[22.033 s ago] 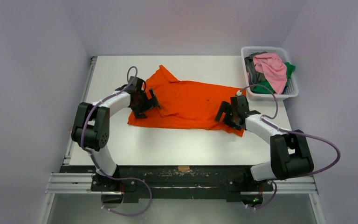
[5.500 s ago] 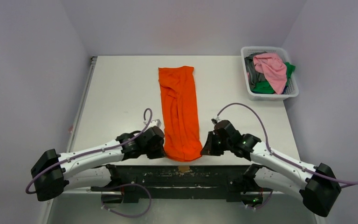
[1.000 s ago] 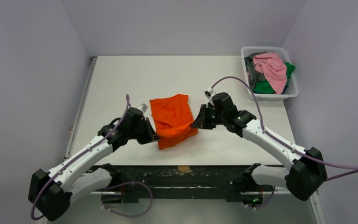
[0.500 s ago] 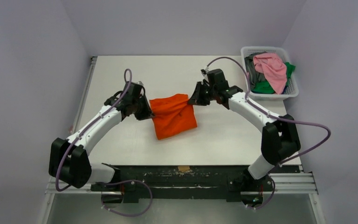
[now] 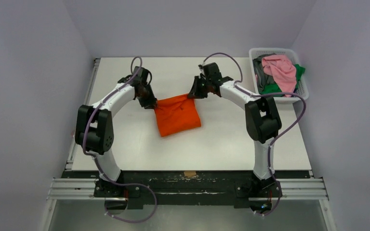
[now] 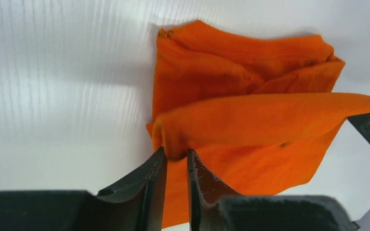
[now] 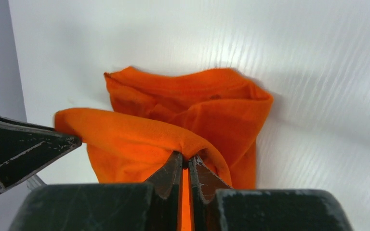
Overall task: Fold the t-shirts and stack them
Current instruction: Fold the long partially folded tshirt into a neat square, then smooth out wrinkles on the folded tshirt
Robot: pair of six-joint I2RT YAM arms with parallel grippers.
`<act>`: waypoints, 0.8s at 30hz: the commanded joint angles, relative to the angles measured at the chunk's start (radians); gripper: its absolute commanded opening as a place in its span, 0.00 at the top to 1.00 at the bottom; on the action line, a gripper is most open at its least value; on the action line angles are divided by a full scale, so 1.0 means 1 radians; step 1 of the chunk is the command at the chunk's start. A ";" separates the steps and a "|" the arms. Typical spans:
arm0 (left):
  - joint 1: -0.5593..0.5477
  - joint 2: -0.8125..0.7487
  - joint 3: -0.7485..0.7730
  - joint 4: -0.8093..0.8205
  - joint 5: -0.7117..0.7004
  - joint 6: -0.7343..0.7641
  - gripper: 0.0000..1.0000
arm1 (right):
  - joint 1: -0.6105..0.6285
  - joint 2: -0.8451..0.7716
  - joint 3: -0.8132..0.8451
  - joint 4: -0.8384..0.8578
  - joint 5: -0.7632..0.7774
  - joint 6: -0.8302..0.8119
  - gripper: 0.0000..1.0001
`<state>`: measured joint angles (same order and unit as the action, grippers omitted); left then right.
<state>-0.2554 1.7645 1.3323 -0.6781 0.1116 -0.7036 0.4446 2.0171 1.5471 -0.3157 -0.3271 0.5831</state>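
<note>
The orange t-shirt (image 5: 177, 115) lies folded into a small square on the white table (image 5: 125, 144), its far edge lifted. My left gripper (image 5: 150, 102) holds the far left corner and my right gripper (image 5: 192, 94) the far right corner. In the left wrist view the left gripper (image 6: 177, 155) pinches a fold of the orange cloth (image 6: 250, 120) at its tips, jaws slightly apart. In the right wrist view the right gripper (image 7: 188, 159) is shut tight on the orange hem (image 7: 139, 134). The lifted edge hangs between both grippers above the folded layers.
A white slotted basket (image 5: 282, 99) stands at the table's far right corner with a pink t-shirt (image 5: 280, 67), a green one (image 5: 272, 89) and a grey one (image 5: 261, 74) heaped inside. Both arms arch over the far half of the table.
Both grippers have carried the shirt's lifted edge farther from the bases, over the folded part. The left jaws have parted slightly on the cloth.
</note>
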 commanded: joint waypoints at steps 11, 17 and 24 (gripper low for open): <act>0.019 -0.122 0.022 0.020 0.044 0.050 0.12 | -0.027 -0.056 0.069 0.036 0.110 -0.056 0.14; -0.105 -0.301 -0.226 0.237 0.239 0.040 0.03 | -0.007 -0.261 -0.312 0.429 -0.239 0.102 0.12; -0.163 -0.188 -0.281 0.343 0.297 -0.005 0.03 | 0.007 -0.057 -0.171 0.507 -0.326 0.218 0.12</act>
<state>-0.4294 1.5066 1.0813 -0.4442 0.3489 -0.6777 0.4515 1.8439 1.2991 0.0822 -0.5613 0.7090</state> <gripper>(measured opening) 0.970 0.878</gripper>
